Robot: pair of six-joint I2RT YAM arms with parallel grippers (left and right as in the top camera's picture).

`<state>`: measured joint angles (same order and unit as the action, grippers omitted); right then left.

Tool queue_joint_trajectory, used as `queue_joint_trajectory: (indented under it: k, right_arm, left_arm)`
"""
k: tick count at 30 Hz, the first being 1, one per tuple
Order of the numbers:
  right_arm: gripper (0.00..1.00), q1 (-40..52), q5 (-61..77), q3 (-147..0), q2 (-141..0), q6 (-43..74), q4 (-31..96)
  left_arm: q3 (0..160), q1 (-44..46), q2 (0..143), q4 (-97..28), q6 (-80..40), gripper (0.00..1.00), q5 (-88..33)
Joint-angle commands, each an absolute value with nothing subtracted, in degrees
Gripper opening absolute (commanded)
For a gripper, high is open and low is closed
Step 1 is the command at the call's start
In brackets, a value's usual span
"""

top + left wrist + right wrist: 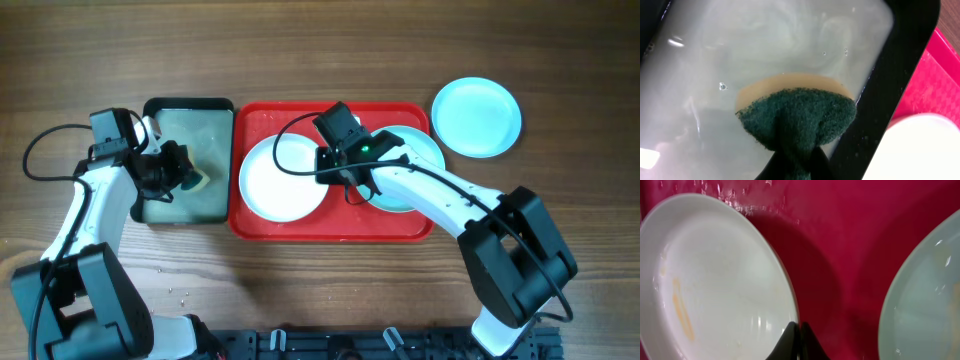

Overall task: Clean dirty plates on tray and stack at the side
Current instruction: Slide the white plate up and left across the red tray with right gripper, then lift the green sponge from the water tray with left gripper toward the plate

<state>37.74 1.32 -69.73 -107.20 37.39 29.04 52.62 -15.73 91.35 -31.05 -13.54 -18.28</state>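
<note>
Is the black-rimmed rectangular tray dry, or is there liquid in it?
Liquid in it: the black-rimmed rectangular tray shows cloudy liquid with bubbles and glints by the green-and-tan sponge.

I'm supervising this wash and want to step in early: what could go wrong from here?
1. The right gripper has its jaws shut at the very rim of the round white glossy plate; that thin glossy edge might slip if lifted.
2. The green-and-yellow sponge in the left gripper could drip cloudy water outside the black-rimmed tray when carried over.

Overhead looks down; both close wrist views share the red tray (330, 232).
</note>
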Motion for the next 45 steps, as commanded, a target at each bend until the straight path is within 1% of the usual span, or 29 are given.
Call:
queue_joint_trajectory:
  k: [1,3,10,14,15,16,17,18,20,21,23,28,33,35,36,38,39,41,42,45]
  right_arm:
    - [0.04,38.0,-8.8,-70.0,-107.7,40.9,27.1]
    - [0.04,38.0,-12.0,-70.0,-108.4,42.4,25.3]
    - [0.04,37.3,-13.1,-70.0,-113.2,42.4,20.9]
    - [0.04,37.0,-13.2,-70.0,-114.7,38.2,16.8]
    - [0.06,37.0,-13.3,-70.3,-114.6,34.5,15.5]
    - [0.22,36.7,-11.8,-71.3,-114.5,30.0,15.9]
    - [0.34,35.9,-8.7,-73.4,-114.0,23.9,17.8]
    - [0.38,34.8,-6.9,-75.4,-113.4,20.9,20.2]
    - [0.43,31.9,-3.3,-80.8,-111.9,17.8,26.1]
    - [0.45,30.3,0.6,-83.0,-111.8,16.4,27.9]
    - [0.46,27.9,8.7,-84.2,-111.9,13.5,27.9]
    - [0.46,27.0,9.1,-84.1,-116.0,13.1,24.6]
    - [0.45,27.6,9.1,-84.1,-120.9,13.1,24.1]
    - [0.4,27.6,9.1,-84.1,-122.3,13.1,24.1]
    - [0.35,27.6,9.1,-84.1,-123.1,13.1,24.3]
    - [0.3,27.6,9.1,-84.1,-123.4,13.1,24.4]
    - [0.24,27.6,9.1,-84.1,-123.3,13.1,24.3]
    - [0.07,27.6,8.9,-84.1,-123.3,13.1,24.6]
    - [0.04,27.5,7.7,-84.1,-123.3,13.1,25.0]
    - [0.04,27.5,4.0,-84.2,-122.1,13.6,27.2]
  left_arm:
    - [52.3,-15.5,91.7,-31.0,-12.4,0.08,-18.2]
    - [52.3,-15.5,91.7,-31.0,-12.4,0.09,-18.2]
    - [52.3,-15.5,91.7,-30.4,-12.4,0.09,-18.2]
    - [52.3,-15.5,91.7,-30.1,-12.4,0.09,-18.2]
    - [52.3,-15.5,91.7,-30.1,-12.4,0.09,-18.2]
    - [52.3,-15.5,91.7,-30.1,-12.4,0.09,-18.2]
    - [52.3,-15.5,91.7,-30.2,-12.4,0.09,-18.2]
    - [52.3,-15.5,91.7,-30.2,-12.4,0.09,-18.2]
    - [52.3,-15.5,91.7,-30.1,-12.4,0.09,-18.2]
    - [52.3,-15.5,91.7,-29.9,-12.4,0.09,-18.2]
    - [52.3,-15.5,91.7,-29.5,-12.4,0.09,-18.2]
    - [52.3,-15.5,91.7,-28.1,-12.4,0.09,-18.2]
    - [52.3,-15.5,91.7,-28.2,-12.4,0.09,-18.2]
    - [52.3,-15.5,91.7,-28.2,-12.4,0.09,-18.2]
    - [52.3,-15.5,91.7,-28.3,-12.4,0.09,-18.2]
    - [52.3,-15.5,91.7,-28.3,-12.4,0.09,-18.2]
    - [52.3,-15.5,91.7,-28.3,-12.4,0.09,-18.2]
    - [52.3,-15.5,91.7,-28.4,-12.4,0.1,-18.2]
    - [52.3,-15.5,91.7,-28.5,-12.4,0.09,-18.2]
    - [52.3,-15.5,91.7,-28.5,-12.4,0.08,-18.2]
